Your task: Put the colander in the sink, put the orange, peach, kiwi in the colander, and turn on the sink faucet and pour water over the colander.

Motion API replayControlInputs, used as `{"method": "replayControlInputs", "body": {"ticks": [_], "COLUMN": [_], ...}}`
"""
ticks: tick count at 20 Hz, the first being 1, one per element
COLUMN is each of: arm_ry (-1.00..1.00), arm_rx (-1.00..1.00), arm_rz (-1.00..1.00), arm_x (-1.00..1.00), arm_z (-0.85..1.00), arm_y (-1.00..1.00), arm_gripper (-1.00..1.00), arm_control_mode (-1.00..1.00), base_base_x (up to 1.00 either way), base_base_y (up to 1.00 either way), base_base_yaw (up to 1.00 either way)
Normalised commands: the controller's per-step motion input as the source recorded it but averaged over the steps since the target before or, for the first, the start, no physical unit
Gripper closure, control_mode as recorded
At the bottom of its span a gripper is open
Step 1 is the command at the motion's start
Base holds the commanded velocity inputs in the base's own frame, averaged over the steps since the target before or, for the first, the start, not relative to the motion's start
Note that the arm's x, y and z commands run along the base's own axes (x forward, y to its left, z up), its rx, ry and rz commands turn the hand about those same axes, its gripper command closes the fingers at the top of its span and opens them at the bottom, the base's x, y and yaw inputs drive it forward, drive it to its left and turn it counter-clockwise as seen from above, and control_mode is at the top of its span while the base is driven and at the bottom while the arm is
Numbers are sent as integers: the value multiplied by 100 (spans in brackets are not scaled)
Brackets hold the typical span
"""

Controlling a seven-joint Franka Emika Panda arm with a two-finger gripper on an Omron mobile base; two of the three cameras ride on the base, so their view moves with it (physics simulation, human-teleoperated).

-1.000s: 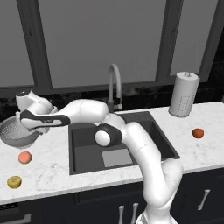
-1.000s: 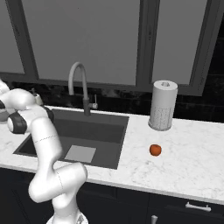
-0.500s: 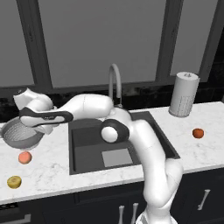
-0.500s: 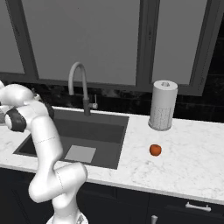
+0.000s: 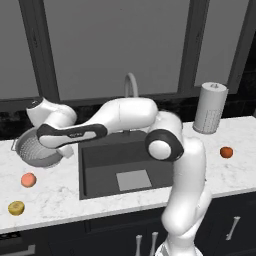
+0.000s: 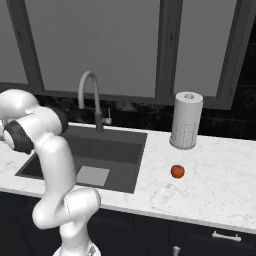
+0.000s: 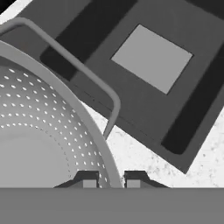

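Colander rim pinched by the gripper, left of the sink.

The colander (image 5: 35, 149) is seen on the marble counter (image 5: 55, 195) just left of the sink (image 5: 125, 165); its rim is clamped between the closed-down fingers of the gripper (image 7: 111, 180), one tip inside the bowl and one outside, beside the wire handle (image 7: 87, 70). The peach (image 5: 28, 180) and kiwi (image 5: 16, 207) are set in front of the colander; the orange (image 5: 226, 152) lies well apart, right of the sink, near the paper towel roll (image 5: 210, 108). The faucet (image 6: 90, 100) stands behind the basin.
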Motion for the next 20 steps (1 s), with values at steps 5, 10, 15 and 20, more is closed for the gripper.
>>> {"method": "replayControlInputs", "body": {"ticks": [5, 10, 15, 20], "arm_ry": [0, 0, 2, 6], "arm_rx": [8, 7, 5, 2], "arm_rz": [-28, -19, -8, 0], "arm_x": [-27, -7, -1, 0], "arm_z": [0, 0, 0, 0], "arm_y": [-100, -99, -93, -75], "arm_gripper": [100, 100, 100, 100], "arm_control_mode": [-100, -100, -100, -100], "base_base_x": [0, 0, 0, 0], "base_base_y": [0, 0, 0, 0], "base_base_yaw": [0, 0, 0, 0]}}
